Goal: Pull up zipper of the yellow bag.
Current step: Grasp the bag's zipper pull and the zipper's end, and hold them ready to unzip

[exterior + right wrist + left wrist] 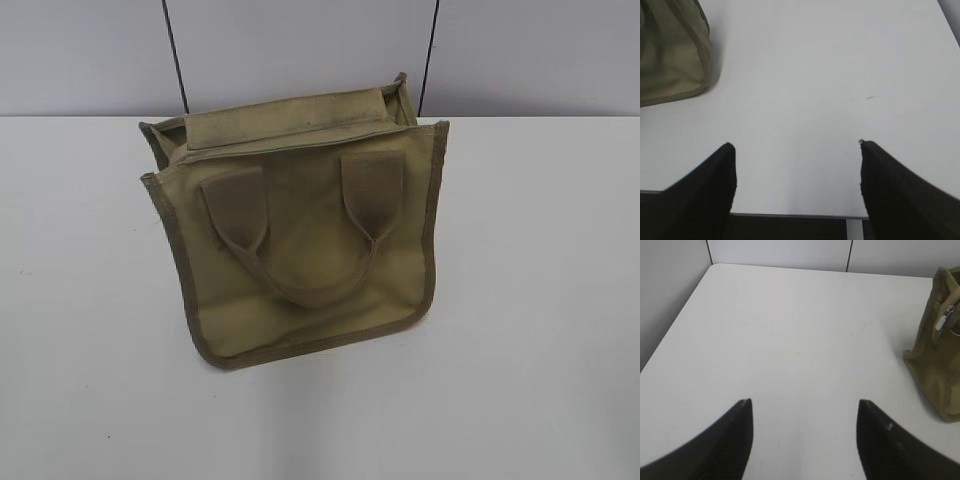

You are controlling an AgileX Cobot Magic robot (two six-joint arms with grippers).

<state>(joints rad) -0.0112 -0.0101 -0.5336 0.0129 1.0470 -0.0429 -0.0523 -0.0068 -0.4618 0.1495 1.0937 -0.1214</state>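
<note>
The yellow bag stands in the middle of the white table, its handled face tilted toward the exterior camera. Its side shows at the right edge of the left wrist view, with the silver zipper pull hanging near the top. A bottom corner of the bag shows at the upper left of the right wrist view. My left gripper is open and empty, well left of the bag. My right gripper is open and empty over the table's near edge, right of the bag. Neither gripper shows in the exterior view.
The white table meets a grey panelled wall behind the bag. The table's left edge shows in the left wrist view, its front edge in the right wrist view.
</note>
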